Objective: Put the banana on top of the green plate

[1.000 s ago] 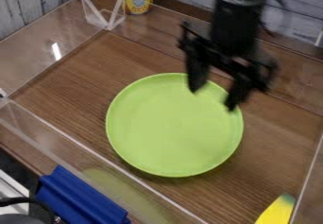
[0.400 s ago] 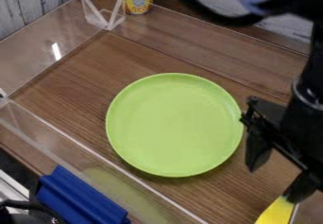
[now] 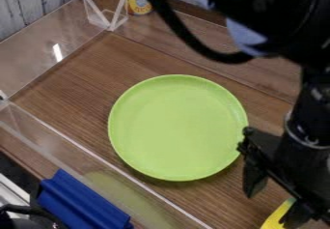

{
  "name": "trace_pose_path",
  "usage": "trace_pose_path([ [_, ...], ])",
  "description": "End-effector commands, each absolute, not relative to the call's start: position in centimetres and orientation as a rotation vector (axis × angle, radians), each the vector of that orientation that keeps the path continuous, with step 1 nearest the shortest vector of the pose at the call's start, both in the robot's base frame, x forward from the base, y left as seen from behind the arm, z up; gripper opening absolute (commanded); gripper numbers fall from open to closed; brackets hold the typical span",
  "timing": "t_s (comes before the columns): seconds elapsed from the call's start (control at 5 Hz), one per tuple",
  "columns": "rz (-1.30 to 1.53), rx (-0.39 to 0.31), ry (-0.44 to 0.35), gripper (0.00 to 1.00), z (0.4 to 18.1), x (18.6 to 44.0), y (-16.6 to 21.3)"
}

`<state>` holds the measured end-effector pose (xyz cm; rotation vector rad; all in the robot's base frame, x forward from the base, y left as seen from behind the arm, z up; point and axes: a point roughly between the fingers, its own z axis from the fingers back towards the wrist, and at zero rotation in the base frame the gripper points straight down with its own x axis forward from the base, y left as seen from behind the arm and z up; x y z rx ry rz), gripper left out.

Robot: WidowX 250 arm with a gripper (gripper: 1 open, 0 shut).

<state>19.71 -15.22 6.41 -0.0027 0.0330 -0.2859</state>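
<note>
Banana shows only as a yellow sliver at the bottom right corner of the wooden table, off the green plate, which sits bare and unmoved in the middle. Black gripper points down just above the banana, right of the plate's rim, its two fingers spread partway with nothing between them. Compared with a second ago, when it hung over the plate's far right edge, it has moved nearer the camera and lower, toward the banana.
</note>
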Motion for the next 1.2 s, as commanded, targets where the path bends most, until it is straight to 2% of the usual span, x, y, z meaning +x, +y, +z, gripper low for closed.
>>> trace_pose_path([
  [0.0, -0.298, -0.025, 0.008, 1.00, 5.5, 19.7, -15.6],
  [0.4, -0.296, -0.046, -0.008, 1.00, 3.3, 19.6, -15.5],
  [0.6, -0.289, -0.054, -0.013, 0.00, 2.6, 19.4, -15.5],
  [1.0, -0.279, -0.067, -0.017, 0.00, 2.3, 19.5, -15.5],
])
